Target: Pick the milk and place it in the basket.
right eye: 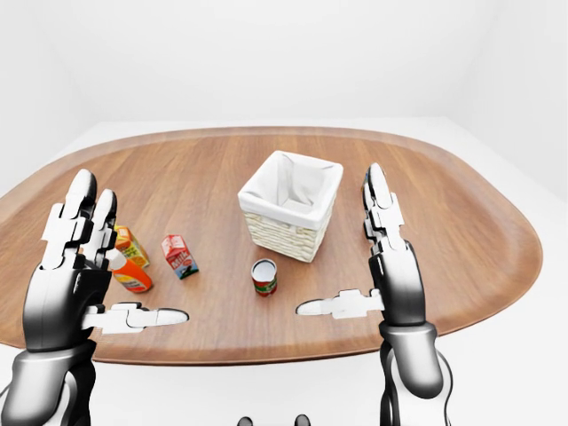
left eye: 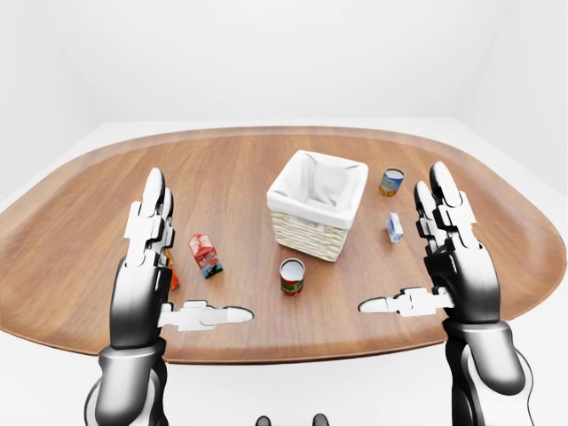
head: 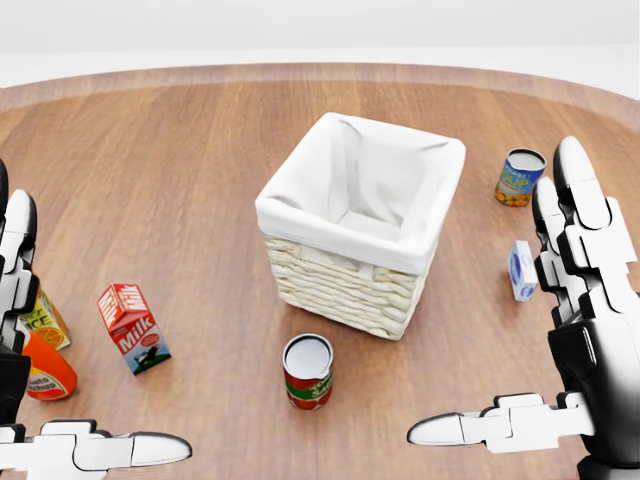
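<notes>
Lower left of the head view: the milk carton (head: 132, 328), red with a white label, stands upright on the wooden table (head: 180, 160), slightly turned, nothing touching it. Further left, at the frame edge, an orange juice carton (head: 42, 322) and an orange sauce bottle (head: 45, 372) stand close together, both partly hidden behind the left hand (left eye: 149, 271).

Centre of the head view: the wicker basket (head: 345, 275) with white cloth lining, well apart from the milk. Its inside shows only the lining. Just below the basket stands a red tomato can (head: 307, 372), upright, top closed. Right of the basket, near the upper right of the frame, a blue and yellow can (head: 520, 177); below it a small blue and white carton (head: 522, 270), just beside the right hand (head: 585, 330).

Both hands are raised over the near table edge, fingers straight and spread, thumbs pointing inward. Neither hand has hold of anything; neither touches any object.
</notes>
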Controlling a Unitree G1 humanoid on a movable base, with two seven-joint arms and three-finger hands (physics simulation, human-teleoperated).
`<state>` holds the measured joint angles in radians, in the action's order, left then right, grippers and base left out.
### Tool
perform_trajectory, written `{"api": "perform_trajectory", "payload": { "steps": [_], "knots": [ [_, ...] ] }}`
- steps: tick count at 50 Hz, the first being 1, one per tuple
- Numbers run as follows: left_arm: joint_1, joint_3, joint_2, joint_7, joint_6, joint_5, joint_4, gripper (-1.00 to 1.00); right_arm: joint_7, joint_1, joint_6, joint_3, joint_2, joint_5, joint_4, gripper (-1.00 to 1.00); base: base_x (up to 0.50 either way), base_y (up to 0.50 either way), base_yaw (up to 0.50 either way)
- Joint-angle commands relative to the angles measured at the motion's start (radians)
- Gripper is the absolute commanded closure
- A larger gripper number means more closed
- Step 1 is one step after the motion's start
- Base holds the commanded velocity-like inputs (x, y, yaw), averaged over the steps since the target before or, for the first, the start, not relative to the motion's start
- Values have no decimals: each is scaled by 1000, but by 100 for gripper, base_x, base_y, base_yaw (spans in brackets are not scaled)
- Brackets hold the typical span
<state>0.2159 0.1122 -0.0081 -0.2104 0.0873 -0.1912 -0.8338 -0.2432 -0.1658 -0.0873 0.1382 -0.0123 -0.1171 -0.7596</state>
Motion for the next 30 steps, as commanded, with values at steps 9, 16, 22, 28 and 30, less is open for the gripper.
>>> {"api": "perform_trajectory", "payload": {
  "steps": [9,16,22,28,30],
  "knots": [
    [-1,-4,1,2,0,1,6,-100,0,-1,0,-3,0,-3,-1,-100,26,0,0],
    [2,-4,0,2,0,1,3,-100,-1,-4,0,-2,0,-2,-2,-100,25,0,0],
    [1,-4,1,2,0,0,2,-100,-2,-1,0,0,0,-1,-2,-100,25,0,0],
    [-1,-3,1,3,0,1,9,-100,-2,-3,0,-1,1,-3,0,-100,25,0,0],
    [0,-3,1,2,0,1,9,-100,-3,-3,0,-2,1,-4,-2,-100,25,0,0]
  ]
}}
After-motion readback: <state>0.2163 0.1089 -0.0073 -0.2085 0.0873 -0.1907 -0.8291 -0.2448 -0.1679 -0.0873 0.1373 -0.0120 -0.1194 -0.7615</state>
